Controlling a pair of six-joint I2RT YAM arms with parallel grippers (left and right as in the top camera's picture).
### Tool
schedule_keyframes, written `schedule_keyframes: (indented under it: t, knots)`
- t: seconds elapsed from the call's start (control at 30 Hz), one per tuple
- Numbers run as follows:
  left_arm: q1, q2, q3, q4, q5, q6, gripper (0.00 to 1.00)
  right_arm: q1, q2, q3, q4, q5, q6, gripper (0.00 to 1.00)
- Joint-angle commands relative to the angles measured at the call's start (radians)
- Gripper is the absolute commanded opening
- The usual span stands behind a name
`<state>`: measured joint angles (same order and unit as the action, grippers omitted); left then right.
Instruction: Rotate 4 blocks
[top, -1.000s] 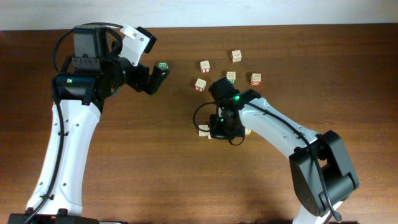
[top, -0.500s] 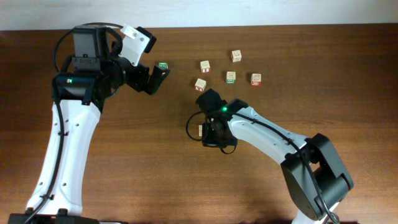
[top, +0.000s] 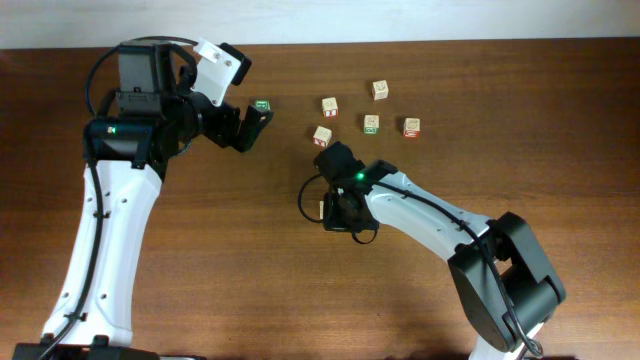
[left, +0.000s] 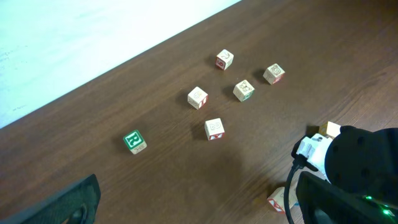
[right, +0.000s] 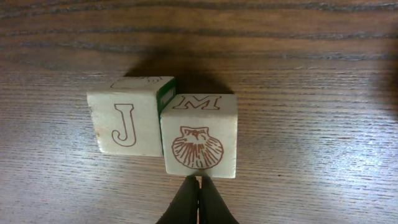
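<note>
A pale shell-printed block (right: 199, 146), M on one side, sits on the table (right: 311, 62), a J block (right: 127, 124) touching its side. The right gripper (right: 199, 200), clenched empty, points at the shell-printed block's edge; the left gripper (top: 255, 128) gapes, well apart.

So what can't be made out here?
- Overhead: the right arm covers the clustered blocks except one pale corner.
- Right wrist: the shell block hides most of the J block's green side.
- Overhead: prints on the far blocks are too small to read.
</note>
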<state>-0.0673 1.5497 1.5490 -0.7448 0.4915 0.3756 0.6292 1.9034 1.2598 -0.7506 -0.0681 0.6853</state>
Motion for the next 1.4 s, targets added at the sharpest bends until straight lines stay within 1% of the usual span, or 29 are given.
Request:
schedule_keyframes:
  t: [0.0, 0.73, 0.8, 0.87, 0.97, 1.1, 1.37]
  knots:
    - [0.0, 0.006, 0.021, 0.002, 0.017, 0.008, 0.99, 0.005, 0.018, -0.003, 0.015, 0.026, 0.011, 0.05]
    - [0.0, 0.006, 0.021, 0.002, 0.017, 0.008, 0.99, 0.005, 0.018, -0.003, 0.034, 0.039, 0.003, 0.05]
    - [0.0, 0.006, 0.021, 0.002, 0.017, 0.008, 0.99, 0.005, 0.017, -0.003, 0.033, 0.027, -0.002, 0.05]
    - [0.0, 0.006, 0.021, 0.002, 0.017, 0.008, 0.99, 0.003, 0.012, 0.005, 0.024, -0.006, -0.038, 0.04]
    - [0.0, 0.006, 0.021, 0.002, 0.017, 0.008, 0.99, -0.02, -0.01, 0.052, -0.05, -0.014, -0.046, 0.04]
    - [0.0, 0.006, 0.021, 0.002, 0.017, 0.008, 0.99, -0.07, -0.025, 0.07, -0.097, -0.014, -0.053, 0.05]
    - [0.0, 0.006, 0.021, 0.002, 0.017, 0.008, 0.99, -0.091, 0.022, 0.066, -0.045, 0.005, -0.104, 0.05]
